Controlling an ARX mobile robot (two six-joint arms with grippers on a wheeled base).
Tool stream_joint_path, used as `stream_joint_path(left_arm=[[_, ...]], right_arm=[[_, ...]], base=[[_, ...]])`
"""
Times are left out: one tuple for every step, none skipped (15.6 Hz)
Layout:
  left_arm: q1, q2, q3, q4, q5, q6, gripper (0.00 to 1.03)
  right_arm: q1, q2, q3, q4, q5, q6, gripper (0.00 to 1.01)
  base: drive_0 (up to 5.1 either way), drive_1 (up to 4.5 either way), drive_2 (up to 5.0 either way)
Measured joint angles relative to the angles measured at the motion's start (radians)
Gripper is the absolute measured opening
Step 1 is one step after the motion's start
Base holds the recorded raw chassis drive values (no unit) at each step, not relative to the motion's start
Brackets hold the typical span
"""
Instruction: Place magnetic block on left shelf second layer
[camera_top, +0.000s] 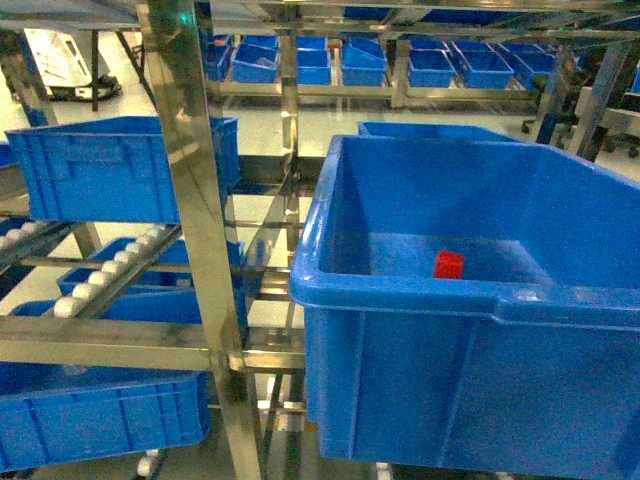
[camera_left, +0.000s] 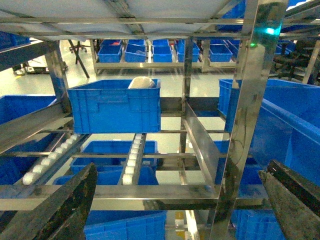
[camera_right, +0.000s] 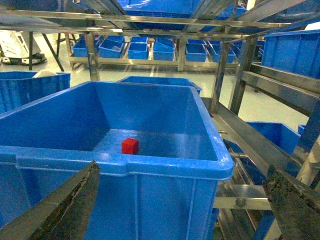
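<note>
The large blue crate (camera_top: 470, 380) runs off the head view's right edge. A pale object (camera_left: 141, 82) in the ribbed crate (camera_left: 115, 105) is half hidden. Both grippers' fingers (camera_right: 70, 207) are cropped at the frame bottoms.

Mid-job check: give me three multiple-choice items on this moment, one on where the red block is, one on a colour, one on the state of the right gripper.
1. Where is the magnetic block?
A. On a roller rail
B. On the floor of the large blue crate
C. Between the right gripper's fingers

2. What colour is the crate on the left rack?
A. Blue
B. Red
C. Grey

3. What is the right gripper doing?
A. Shut on the block
B. Open, holding nothing
C. Shut on the crate's rim

Answers: 1 B, the block sits on the crate's floor; 2 A, its walls are blue; 3 B, its fingers stand wide apart.
</note>
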Motion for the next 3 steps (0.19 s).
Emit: stream_joint_path(left_arm=[[0.0, 0.0, 0.0, 0.0, 0.0, 0.0, 0.98], [0.0, 0.0, 0.0, 0.0, 0.0, 0.0, 0.98], [0.0, 0.0, 0.0, 0.0, 0.0, 0.0, 0.98]], right_arm=[[0.0, 0.0, 0.0, 0.0, 0.0, 0.0, 0.98], [0.0, 0.0, 0.0, 0.0, 0.0, 0.0, 0.98], [0.0, 0.0, 0.0, 0.0, 0.0, 0.0, 0.98]], base=[[0.0, 0.0, 0.0], [0.0, 0.0, 0.0], [0.0, 0.0, 0.0]])
